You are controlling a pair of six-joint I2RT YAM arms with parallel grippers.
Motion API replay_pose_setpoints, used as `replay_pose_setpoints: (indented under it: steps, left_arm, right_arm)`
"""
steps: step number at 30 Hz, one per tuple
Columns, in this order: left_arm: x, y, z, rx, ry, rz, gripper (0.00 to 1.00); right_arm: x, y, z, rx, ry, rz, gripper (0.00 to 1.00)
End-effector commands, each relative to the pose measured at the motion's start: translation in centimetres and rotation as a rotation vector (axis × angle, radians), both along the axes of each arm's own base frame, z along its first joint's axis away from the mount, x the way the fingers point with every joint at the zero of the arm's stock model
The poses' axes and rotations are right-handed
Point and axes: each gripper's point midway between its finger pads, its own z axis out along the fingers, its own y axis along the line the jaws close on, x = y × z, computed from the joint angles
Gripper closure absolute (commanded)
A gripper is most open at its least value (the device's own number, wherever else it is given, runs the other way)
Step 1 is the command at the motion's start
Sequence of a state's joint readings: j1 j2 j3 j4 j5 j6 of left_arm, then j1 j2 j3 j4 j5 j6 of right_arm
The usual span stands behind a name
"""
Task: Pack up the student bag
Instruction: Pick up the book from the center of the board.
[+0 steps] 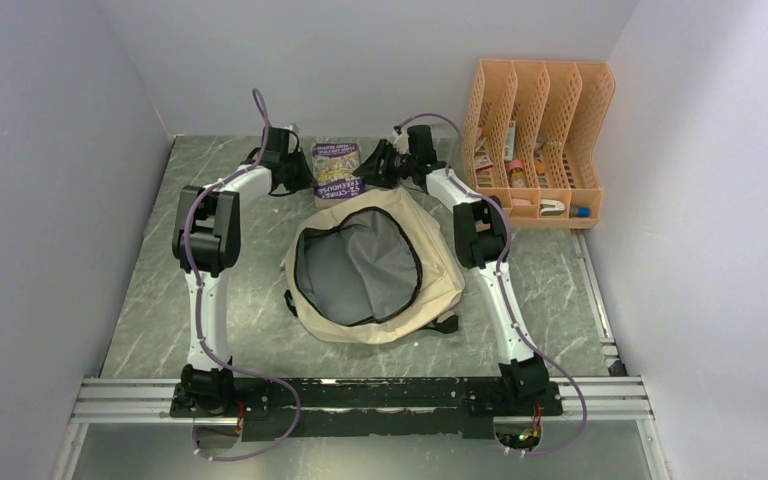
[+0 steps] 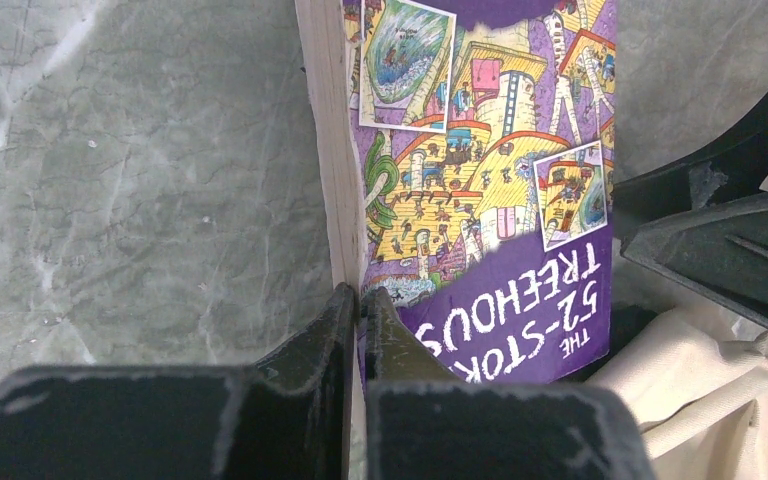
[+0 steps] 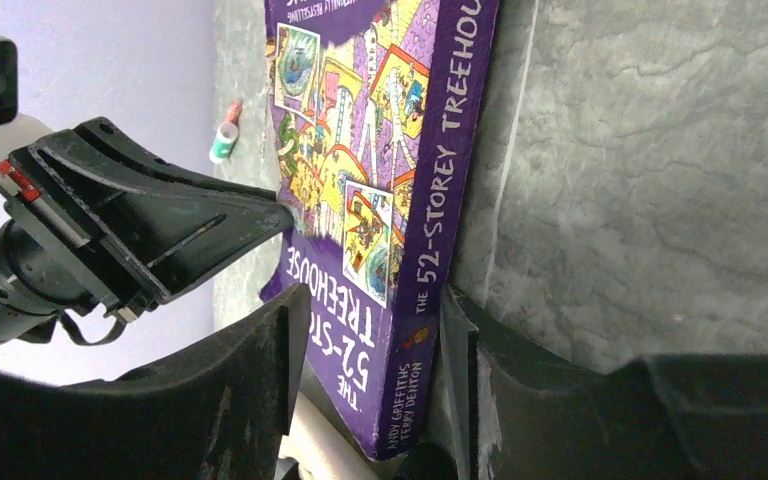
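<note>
- Top external: the book [image 1: 337, 172] is lying flat just beyond the student bag [image 1: 360, 265], which is lying open mid-table.
- The left gripper [image 2: 357, 300] is pinching the book's corner; the right gripper [image 3: 370, 310] is straddling its spine, clamp unclear.
- That thin pinch is risking a slip.

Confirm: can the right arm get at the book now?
Likely yes: the book sits between the fingers of the right claw, spine side, while the left claw pinches only the opposite edge.

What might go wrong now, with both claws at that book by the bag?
The left claw pinches only a thin corner of the book, so it may slip or bend the cover. The right claw straddles the spine close by; the two claws could bump. The mouth of the bag sags unevenly, so the book might catch on its rim.
</note>
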State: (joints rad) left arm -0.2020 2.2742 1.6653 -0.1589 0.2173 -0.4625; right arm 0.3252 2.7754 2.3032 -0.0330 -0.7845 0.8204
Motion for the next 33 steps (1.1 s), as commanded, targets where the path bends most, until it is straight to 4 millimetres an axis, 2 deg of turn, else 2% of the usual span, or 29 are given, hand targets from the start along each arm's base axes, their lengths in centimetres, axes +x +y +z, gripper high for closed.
replay_pose_setpoints:
  steps: [1,6,10,15,19,23,25,28,33]
  left_arm:
    - [-6.9,-1.9,-9.5,0.097,0.282,-0.087,0.95]
    - [-7.2,-2.6,-9.4,0.099,0.278,-0.110,0.95]
    - [-7.4,-3.2,-9.4,0.093,0.276,-0.127,0.95]
    - [-7.9,-4.6,-9.3,0.079,0.272,-0.164,0.95]
    - [-8.3,-6.2,-9.1,0.067,0.260,-0.204,0.95]
    - [-8.5,-6.7,-9.4,0.060,0.269,-0.214,0.95]
    - [-8.5,-6.7,-9.5,0.063,0.271,-0.213,0.95]
    - [-8.6,-6.3,-9.8,0.081,0.279,-0.195,0.95]
    - [-8.6,-4.6,-10.6,0.118,0.311,-0.134,0.95]
  right_arm:
    - [-5.8,5.5,0.4,-0.014,0.073,0.169,0.47]
    - [-6.8,7.1,0.8,0.081,0.079,0.219,0.47]
    - [-6.1,8.4,1.2,0.139,0.058,0.226,0.46]
    - [-5.7,8.7,0.4,0.167,0.079,0.214,0.46]
    - [-7.1,8.5,-0.3,0.130,0.087,0.251,0.46]
    - [-8.9,7.4,0.2,0.052,0.065,0.297,0.48]
    - [-9.2,6.5,0.1,-0.019,0.043,0.292,0.48]
    - [-8.6,4.9,0.0,-0.144,0.008,0.246,0.46]
    - [-6.9,2.7,1.0,-0.179,-0.019,0.147,0.41]
